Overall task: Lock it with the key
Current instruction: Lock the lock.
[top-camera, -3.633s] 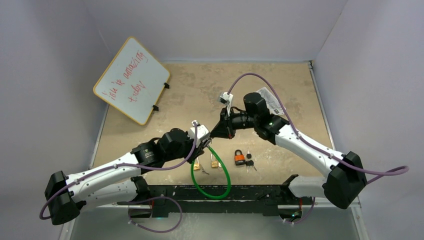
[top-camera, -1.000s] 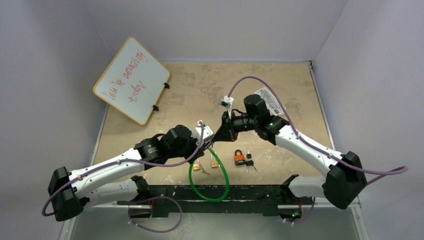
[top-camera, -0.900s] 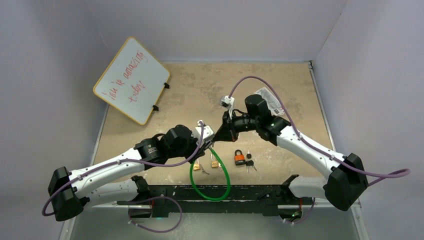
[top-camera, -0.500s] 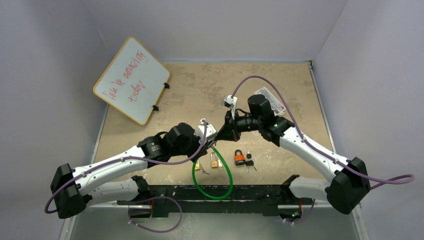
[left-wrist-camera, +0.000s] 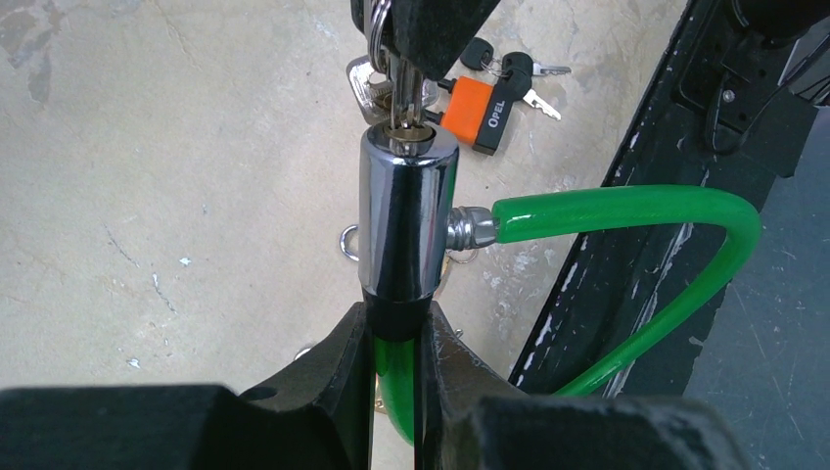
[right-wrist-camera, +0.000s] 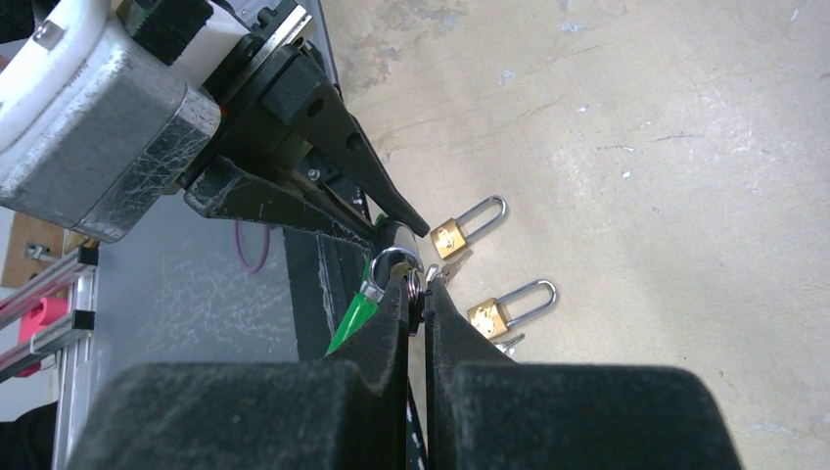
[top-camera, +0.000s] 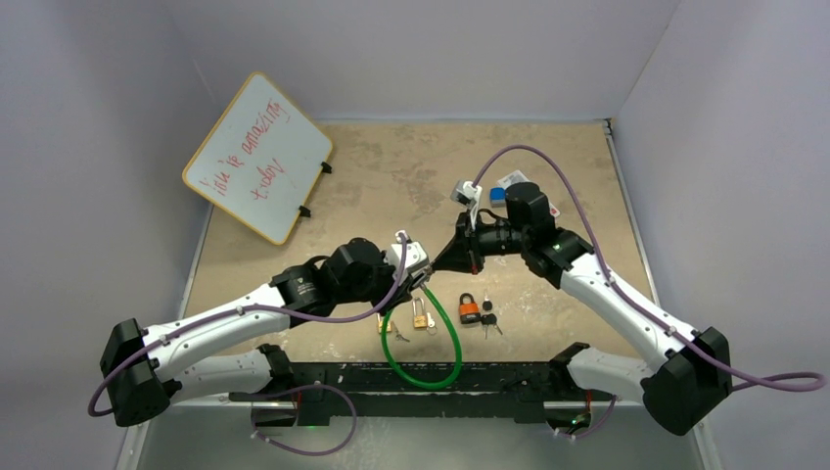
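Observation:
The lock is a green cable lock with a chrome cylinder, held up off the table. My left gripper is shut on the cable's black collar just under the cylinder. A key sits in the cylinder's top end, with spare keys on its ring. My right gripper is shut on that key, its tips a little clear of the cylinder. In the top view the left gripper and right gripper meet tip to tip, and the cable loop hangs toward the near edge.
An orange padlock with black keys lies below the grippers. Two brass padlocks lie left of it. A whiteboard leans at the far left. A small packet lies behind the right arm.
Both arms have shifted right together with the lock and key between them. The cable loop moved right with them. The right wrist has swung over the packet behind it.

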Motion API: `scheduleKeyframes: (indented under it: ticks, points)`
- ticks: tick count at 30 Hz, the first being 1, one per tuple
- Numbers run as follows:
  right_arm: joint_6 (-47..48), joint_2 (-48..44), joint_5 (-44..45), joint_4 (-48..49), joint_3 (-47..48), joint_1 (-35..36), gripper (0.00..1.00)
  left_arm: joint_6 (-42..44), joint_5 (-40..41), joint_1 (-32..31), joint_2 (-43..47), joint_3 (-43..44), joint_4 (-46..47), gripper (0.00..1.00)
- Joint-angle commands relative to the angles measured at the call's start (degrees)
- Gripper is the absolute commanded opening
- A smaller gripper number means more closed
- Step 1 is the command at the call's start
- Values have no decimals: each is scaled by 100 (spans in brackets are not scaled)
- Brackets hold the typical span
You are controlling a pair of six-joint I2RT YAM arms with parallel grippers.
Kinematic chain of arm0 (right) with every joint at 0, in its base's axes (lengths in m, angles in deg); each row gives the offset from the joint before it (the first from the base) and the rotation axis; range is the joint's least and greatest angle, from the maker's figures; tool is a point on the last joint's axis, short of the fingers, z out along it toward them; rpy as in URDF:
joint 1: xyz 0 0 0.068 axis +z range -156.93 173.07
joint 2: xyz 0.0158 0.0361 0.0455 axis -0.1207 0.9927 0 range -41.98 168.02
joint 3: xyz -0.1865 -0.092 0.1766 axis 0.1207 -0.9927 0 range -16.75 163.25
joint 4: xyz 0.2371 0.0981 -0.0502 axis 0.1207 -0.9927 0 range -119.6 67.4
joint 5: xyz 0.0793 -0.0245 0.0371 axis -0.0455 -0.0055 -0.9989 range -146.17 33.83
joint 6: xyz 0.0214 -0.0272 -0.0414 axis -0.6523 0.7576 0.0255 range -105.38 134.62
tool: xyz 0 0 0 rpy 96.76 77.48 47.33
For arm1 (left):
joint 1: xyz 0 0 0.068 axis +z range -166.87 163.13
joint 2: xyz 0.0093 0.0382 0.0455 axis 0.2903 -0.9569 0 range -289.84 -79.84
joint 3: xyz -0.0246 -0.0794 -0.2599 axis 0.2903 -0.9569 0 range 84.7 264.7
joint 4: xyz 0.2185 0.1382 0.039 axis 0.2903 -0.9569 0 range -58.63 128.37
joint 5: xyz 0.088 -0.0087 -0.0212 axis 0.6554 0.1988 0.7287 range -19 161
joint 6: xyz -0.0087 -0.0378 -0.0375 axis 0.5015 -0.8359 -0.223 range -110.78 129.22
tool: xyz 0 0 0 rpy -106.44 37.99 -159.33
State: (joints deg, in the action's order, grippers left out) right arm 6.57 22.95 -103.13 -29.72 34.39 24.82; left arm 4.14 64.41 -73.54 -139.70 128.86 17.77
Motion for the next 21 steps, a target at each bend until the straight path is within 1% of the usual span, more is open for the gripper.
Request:
scheduleKeyframes:
  ticks: [1, 6, 16, 19, 21]
  points:
    - [182, -262, 117, 141, 108, -142, 0, 7, -141, 15, -52, 86, -638, 0]
    - [65, -406, 594, 137, 142, -229, 0, 15, -124, 15, -27, 101, -645, 0]
    - [-183, -673, 1205, 231, 89, -450, 0, 2, -104, 15, 62, 72, -596, 0]
    - [-292, -759, 1762, 210, 31, -455, 0, -194, 39, 19, 210, 87, -464, 0]
    - [-401, -849, 2204, 221, -44, -452, 0, -366, 203, 21, 294, 250, -428, 0]
